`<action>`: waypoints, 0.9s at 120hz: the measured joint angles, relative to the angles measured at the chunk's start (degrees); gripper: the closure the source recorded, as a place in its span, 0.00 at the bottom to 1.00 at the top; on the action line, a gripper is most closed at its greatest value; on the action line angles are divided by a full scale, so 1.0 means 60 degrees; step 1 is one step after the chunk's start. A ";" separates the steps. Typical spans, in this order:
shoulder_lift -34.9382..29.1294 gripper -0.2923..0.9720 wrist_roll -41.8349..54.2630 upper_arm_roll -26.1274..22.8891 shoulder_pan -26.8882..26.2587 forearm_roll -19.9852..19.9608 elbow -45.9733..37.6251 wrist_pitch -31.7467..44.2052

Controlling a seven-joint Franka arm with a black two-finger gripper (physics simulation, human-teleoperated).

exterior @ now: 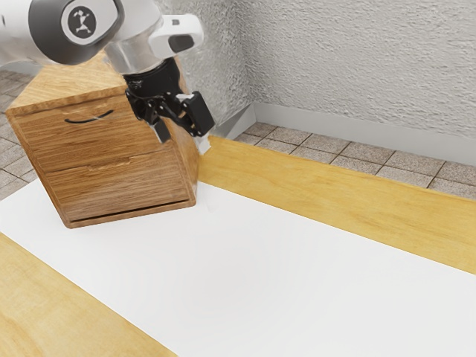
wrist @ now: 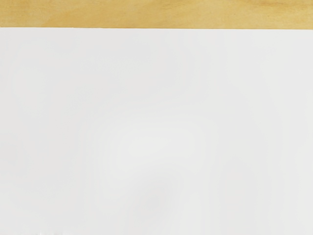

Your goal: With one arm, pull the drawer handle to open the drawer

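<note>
1. The white mat (exterior: 245, 275) lies closest, on the wooden table (exterior: 52, 312).
2. The wooden drawer box (exterior: 111, 175) stands at the mat's far end, on the exterior view's left.
3. Its top drawer (exterior: 59, 145) sits flat in the box and has a thin black handle (exterior: 89, 117).
4. The gripper (exterior: 181, 139) hangs by the box's corner, to the exterior view's right of the handle and apart from it.
5. Its fingers are spread wide and hold nothing.

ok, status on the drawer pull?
Gripper open, empty, at the cabinet's edge toward the exterior view's right. Drawer handle untouched, drawer looks shut. Nothing in the way.
</note>
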 joint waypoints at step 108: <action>-0.0617 0.25 -0.9004 0.0918 0.1249 -0.0871 -0.0778 0.0952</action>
